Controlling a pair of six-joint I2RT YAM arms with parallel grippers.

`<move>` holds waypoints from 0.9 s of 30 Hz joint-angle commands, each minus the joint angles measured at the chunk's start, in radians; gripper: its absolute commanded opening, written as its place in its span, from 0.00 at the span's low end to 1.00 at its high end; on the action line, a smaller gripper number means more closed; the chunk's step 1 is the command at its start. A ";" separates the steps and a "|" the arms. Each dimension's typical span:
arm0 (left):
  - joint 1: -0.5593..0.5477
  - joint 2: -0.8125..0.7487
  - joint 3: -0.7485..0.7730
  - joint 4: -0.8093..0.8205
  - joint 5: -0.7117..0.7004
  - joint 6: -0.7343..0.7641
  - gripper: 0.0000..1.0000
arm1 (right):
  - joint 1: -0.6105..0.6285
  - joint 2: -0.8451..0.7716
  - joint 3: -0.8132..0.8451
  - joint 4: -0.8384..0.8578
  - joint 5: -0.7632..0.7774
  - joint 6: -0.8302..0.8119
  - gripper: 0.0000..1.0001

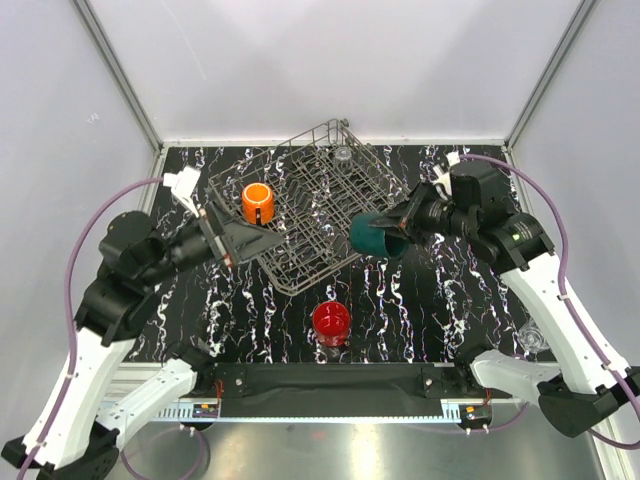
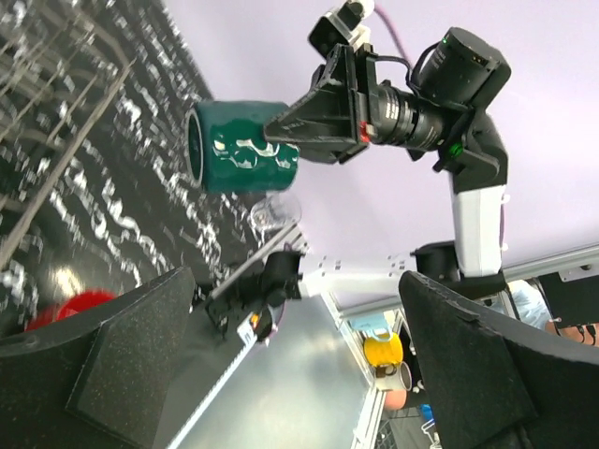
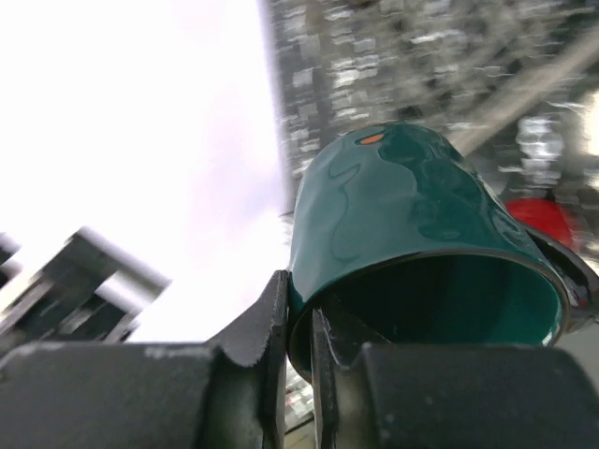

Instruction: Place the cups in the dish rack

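The right gripper (image 1: 396,231) was closed on the rim of the dark teal cup (image 1: 372,236), with 1 finger inside the mouth and 1 outside. It held the cup on its side in the air at the right edge of the dish rack (image 1: 300,210), base toward the rack. The left gripper (image 1: 243,240) hung over the rack's near-left corner with its jaws spread wide and nothing between them. The step in hand looked like seating this cup. To do that well, the wrist would likely need to roll until the mouth faced down, then bring the cup over a free row of tines well apart from the orange cup (image 1: 258,202) already in the rack. It should lower until the rim sat on the wire and only then let go, because a pinch on 1 wall could let the cup swing. By count there were 1 teal cup in hand, 1 orange cup in the rack, and 1 red cup (image 1: 331,321) on the table (image 1: 420,300) near the rack's front corner. What looked like 2 clear cups completed the set, 1 (image 1: 343,154) at the rack's far corner and 1 (image 1: 530,338) on the table beside the right arm, so 3 appeared left to load into the 1 rack.
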 commanded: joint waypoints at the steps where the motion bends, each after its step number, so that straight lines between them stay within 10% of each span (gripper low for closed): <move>1: -0.004 0.038 0.038 0.222 0.057 0.014 0.99 | -0.048 -0.015 0.044 0.301 -0.282 0.150 0.00; 6: -0.010 0.057 -0.004 0.375 0.086 -0.015 0.99 | -0.090 -0.032 -0.096 0.859 -0.410 0.500 0.00; 14: -0.095 0.084 -0.042 0.509 0.011 -0.026 0.99 | -0.113 0.010 -0.164 1.241 -0.388 0.826 0.00; 27: -0.235 0.216 0.044 0.533 -0.104 0.172 0.99 | -0.113 0.042 -0.064 1.265 -0.377 1.053 0.00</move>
